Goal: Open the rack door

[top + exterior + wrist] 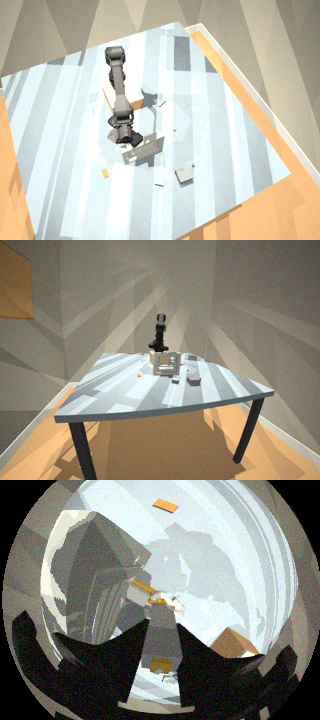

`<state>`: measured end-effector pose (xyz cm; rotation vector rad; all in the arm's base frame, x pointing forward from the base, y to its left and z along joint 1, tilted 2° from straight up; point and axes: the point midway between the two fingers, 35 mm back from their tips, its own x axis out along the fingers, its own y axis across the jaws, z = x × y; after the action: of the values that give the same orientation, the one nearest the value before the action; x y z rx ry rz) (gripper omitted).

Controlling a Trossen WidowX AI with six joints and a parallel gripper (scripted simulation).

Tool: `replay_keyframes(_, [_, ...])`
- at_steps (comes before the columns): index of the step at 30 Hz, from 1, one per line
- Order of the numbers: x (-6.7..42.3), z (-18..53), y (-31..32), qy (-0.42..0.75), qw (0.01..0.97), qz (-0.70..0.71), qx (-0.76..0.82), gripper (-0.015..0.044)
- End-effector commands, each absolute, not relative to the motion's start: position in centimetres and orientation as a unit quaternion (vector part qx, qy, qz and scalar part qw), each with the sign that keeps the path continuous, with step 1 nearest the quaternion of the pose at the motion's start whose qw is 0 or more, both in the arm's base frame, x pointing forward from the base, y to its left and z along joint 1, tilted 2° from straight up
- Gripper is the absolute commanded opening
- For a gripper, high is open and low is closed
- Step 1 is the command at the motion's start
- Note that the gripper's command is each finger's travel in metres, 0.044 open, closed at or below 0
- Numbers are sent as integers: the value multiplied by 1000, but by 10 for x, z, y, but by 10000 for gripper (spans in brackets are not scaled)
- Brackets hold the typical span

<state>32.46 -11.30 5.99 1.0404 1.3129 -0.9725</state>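
Note:
The white rack frame (126,158) (155,364) stands upright in the middle of the table, and it also shows in the wrist view (59,580), where it looks tipped on its side. Its slatted door (166,361) lies about in the frame's plane. My gripper (128,142) (162,624) is at the frame's left end on the arm's side, rolled over to one side. It is shut on the door's handle (161,664), a slim grey and orange bar between the black fingers. In the exterior view the frame hides the fingers.
A white-topped orange box (134,99) (230,642) sits under the arm (158,342). A small orange tile (104,173) (139,375) (165,505), a small white block (159,181) (175,380), a grey slab (184,174) (193,380) and a white chip (160,103) lie around the rack.

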Motion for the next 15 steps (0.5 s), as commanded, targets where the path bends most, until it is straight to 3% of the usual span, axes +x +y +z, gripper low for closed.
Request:
replay_keyframes(1, [324,58,-111,513,514,-469,502,17])
replay_keyframes(11, [324,58,-111,386,379,-578,610,17])
replay_keyframes(15, [324,58,-111,377,369,-585,617,17])
